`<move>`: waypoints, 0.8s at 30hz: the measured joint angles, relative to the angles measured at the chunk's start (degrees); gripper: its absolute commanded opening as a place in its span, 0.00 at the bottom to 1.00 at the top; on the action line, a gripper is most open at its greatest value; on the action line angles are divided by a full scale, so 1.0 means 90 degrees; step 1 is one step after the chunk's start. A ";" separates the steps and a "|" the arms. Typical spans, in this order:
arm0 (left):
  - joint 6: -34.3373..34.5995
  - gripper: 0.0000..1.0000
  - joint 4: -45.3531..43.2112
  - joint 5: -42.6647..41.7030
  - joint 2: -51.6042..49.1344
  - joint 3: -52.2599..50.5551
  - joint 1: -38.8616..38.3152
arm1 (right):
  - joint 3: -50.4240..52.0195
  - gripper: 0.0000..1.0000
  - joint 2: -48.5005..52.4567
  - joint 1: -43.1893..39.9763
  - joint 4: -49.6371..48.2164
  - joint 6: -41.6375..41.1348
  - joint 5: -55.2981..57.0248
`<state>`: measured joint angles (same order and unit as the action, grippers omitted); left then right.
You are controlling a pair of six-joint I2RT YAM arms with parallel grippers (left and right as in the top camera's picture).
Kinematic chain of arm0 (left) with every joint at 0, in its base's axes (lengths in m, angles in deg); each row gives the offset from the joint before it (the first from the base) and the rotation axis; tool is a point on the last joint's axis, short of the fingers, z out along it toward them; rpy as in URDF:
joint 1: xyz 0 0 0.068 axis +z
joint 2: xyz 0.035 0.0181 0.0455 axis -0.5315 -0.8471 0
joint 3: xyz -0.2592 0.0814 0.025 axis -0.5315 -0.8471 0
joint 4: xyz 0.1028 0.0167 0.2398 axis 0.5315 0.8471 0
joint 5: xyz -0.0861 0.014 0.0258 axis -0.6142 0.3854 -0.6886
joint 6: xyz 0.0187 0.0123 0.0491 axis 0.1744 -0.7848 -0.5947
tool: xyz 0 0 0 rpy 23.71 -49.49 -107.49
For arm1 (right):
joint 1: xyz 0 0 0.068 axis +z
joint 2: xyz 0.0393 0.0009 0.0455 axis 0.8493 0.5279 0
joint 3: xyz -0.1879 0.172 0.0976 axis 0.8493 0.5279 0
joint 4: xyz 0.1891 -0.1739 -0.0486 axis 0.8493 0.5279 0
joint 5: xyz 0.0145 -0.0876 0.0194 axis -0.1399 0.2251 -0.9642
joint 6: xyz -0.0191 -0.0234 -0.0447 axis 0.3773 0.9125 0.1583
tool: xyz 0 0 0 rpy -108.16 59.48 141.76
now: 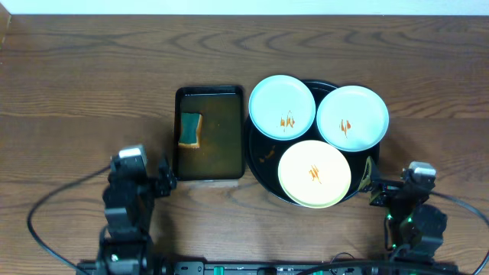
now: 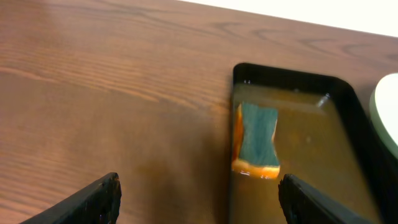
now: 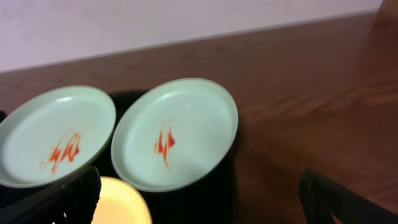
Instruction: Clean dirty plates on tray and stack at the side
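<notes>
Left gripper (image 2: 198, 190) and right gripper (image 3: 199, 183) stand at the front edge, both wide open and empty. Just beyond, right of centre, the tray (image 1: 262, 160) carries the cream plate (image 1: 314, 173), then two pale plates (image 1: 282, 106) (image 1: 352, 116) toward the back edge, all smeared. They seem stiff, light and glossy, probably slippery; I would pinch an overhanging rim.

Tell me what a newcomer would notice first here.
On the round black tray, right of centre, sit two bluish-white plates behind and a cream-yellow plate in front, all smeared with orange sauce. Left of it, a sponge lies in a rectangular tray with a brownish bottom.
</notes>
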<state>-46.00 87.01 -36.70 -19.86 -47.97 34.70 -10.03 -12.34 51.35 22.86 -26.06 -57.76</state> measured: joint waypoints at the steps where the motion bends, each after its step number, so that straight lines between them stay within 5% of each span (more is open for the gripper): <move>1: 0.0000 0.82 0.0085 -0.0051 -0.0284 0.0267 0.0000 | -0.0185 0.99 0.0214 0.0000 0.0121 -0.0015 -0.0029; 14: 0.0002 0.82 0.3036 -0.1008 -0.3451 0.3436 -0.0002 | -0.3395 0.99 0.3997 0.0000 0.2781 -0.0090 -0.0338; 24: 0.0000 0.82 0.3310 -0.1124 -0.3757 0.3988 0.0000 | -0.4170 0.99 0.5476 0.0000 0.3259 -0.0087 -0.0952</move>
<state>-46.00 116.80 -46.82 -53.67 -12.08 34.70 -47.56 36.94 51.35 52.20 -26.85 -66.32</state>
